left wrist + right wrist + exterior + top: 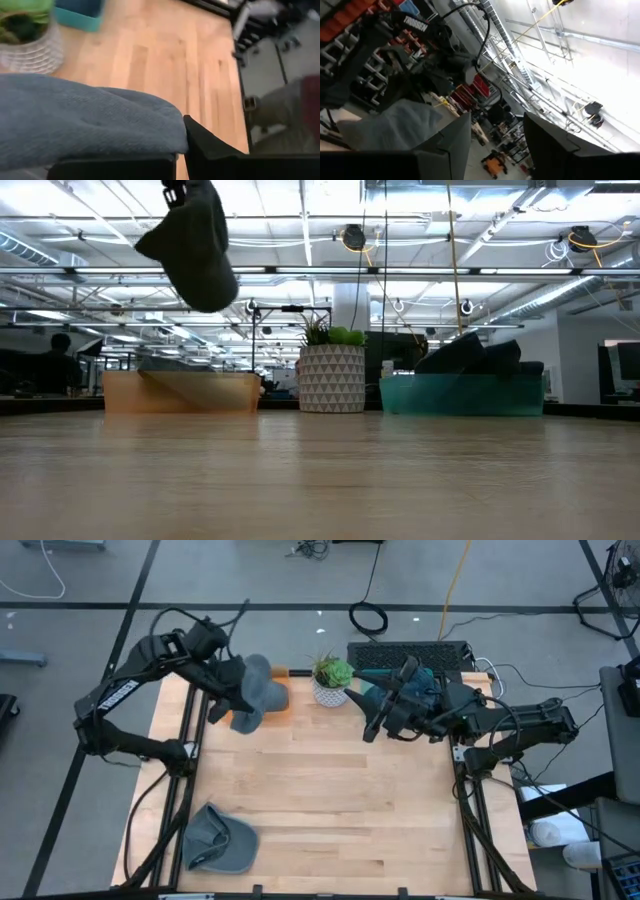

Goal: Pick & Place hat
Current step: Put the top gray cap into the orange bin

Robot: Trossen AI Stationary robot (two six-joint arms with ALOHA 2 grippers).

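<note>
A grey hat is held clamped in the left gripper, lifted above the orange bin just left of the plant. A second hat lies well in front of the plant. The right gripper is raised just right of the plant, fingers apart.

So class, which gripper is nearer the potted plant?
Right, though it's close. The right gripper hangs open just beside the potted plant, while the left gripper holds a hat over the orange bin on its other side.
</note>
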